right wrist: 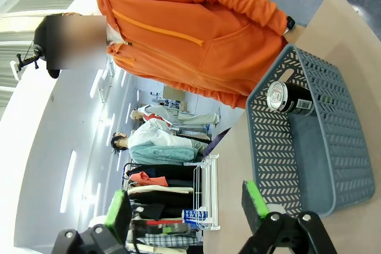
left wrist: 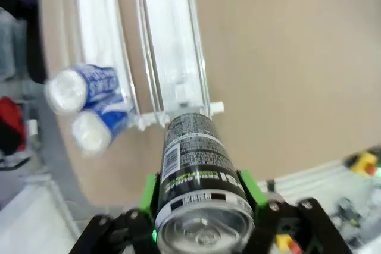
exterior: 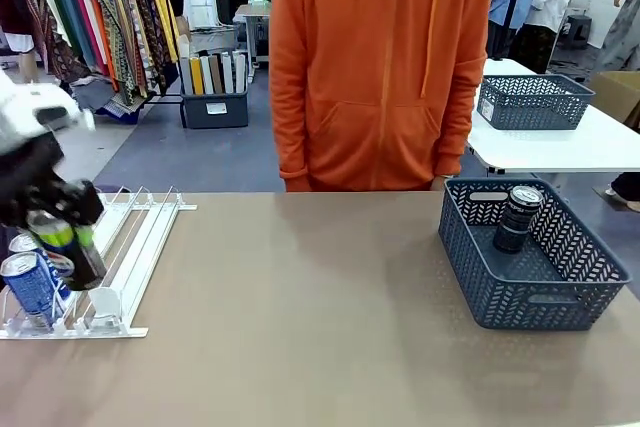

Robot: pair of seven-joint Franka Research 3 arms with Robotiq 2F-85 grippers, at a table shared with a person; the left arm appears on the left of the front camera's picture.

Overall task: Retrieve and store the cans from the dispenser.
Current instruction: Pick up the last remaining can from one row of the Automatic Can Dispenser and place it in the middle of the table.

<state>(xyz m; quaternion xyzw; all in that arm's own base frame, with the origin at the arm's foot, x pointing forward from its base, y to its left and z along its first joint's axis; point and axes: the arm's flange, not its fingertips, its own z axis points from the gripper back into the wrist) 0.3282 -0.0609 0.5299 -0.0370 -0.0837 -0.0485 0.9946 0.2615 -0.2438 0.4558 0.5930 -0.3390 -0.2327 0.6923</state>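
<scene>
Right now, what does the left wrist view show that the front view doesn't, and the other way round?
Left wrist view: the green pads pressed on both sides of the held black can, its silver top toward the camera. Front view: the grey-blue basket with a second black can inside, and the person in an orange hoodie. Both: the left gripper shut on that can at the white dispenser, with blue cans beside it.

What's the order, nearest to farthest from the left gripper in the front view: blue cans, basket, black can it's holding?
1. Black can, clamped in the left gripper, far left.
2. Blue cans, close beside it at the dispenser's near end.
3. Basket, across the table at the right.
</scene>
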